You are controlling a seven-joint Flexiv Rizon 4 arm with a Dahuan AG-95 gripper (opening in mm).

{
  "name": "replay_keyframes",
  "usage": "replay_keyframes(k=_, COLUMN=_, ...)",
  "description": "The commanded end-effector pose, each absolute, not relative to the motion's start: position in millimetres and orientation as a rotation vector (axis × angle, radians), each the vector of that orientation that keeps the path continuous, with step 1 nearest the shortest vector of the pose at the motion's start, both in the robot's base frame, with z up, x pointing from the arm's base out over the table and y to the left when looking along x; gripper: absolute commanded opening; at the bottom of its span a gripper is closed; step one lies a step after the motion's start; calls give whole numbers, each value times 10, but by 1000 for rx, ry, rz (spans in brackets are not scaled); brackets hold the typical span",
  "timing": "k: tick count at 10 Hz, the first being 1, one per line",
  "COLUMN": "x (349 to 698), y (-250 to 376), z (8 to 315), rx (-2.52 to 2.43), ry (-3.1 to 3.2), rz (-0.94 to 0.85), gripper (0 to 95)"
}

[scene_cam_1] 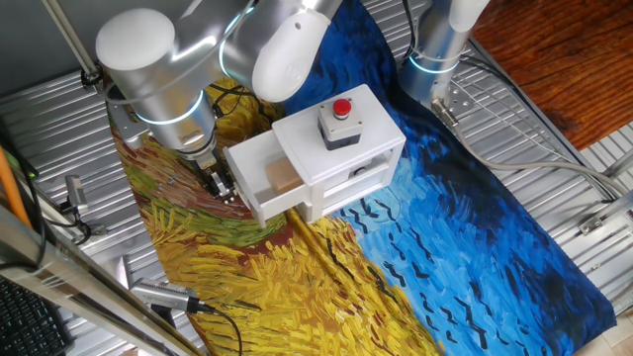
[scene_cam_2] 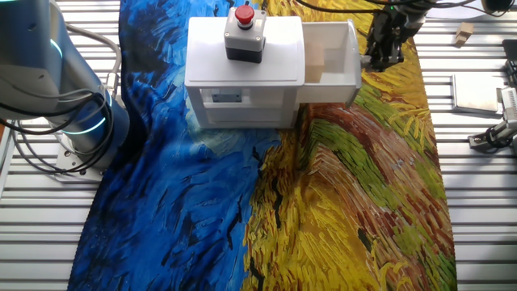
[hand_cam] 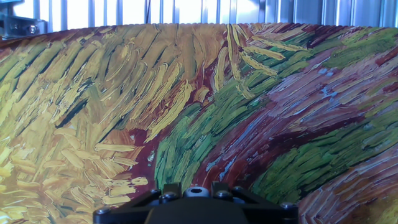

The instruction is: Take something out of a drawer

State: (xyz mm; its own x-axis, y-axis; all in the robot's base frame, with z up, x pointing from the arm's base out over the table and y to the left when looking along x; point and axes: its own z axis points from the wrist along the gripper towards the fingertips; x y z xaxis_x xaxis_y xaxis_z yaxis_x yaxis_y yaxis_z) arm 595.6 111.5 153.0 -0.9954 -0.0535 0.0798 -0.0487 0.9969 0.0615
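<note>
The white box (scene_cam_1: 381, 133) (scene_cam_2: 212, 50) stands on the painted cloth with its drawer (scene_cam_1: 242, 180) (scene_cam_2: 333, 86) pulled out. A small tan block (scene_cam_1: 282, 178) (scene_cam_2: 314, 65) lies inside the drawer, against the box side. My gripper (scene_cam_1: 220, 185) (scene_cam_2: 383, 53) hangs just outside the drawer's front panel, fingers pointing down well above the cloth. The knob shows between the panel and the gripper. The hand view shows only cloth, the ribbed table and the dark base of the hand (hand_cam: 194, 204), with no fingertips. Nothing shows between the fingers in either fixed view.
A red push button (scene_cam_1: 341, 107) (scene_cam_2: 244, 14) on a grey housing sits on top of the box. A second arm's base (scene_cam_1: 435, 49) (scene_cam_2: 77, 121) stands beyond the cloth. A loose wooden piece (scene_cam_2: 462, 32) and metal tools (scene_cam_1: 163, 297) (scene_cam_2: 493, 133) lie on the ribbed table.
</note>
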Motion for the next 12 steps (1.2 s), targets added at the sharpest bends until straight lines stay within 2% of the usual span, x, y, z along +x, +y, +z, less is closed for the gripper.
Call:
replay_keyframes(k=1, x=5955, y=1114, z=1528, rx=79, ry=-3058, rz=-91, gripper=190)
replay_keyframes(k=2, x=5939, y=1138, z=1690, rx=130, ry=-3071, rz=-204, gripper=950)
replay_keyframes(k=8, x=5931, y=1140, z=1752, rx=171, ry=-3065, rz=-207, gripper=950)
replay_keyframes(k=12, x=5736, y=1036, z=2134, rx=226, ry=-3061, rz=-206, gripper=950)
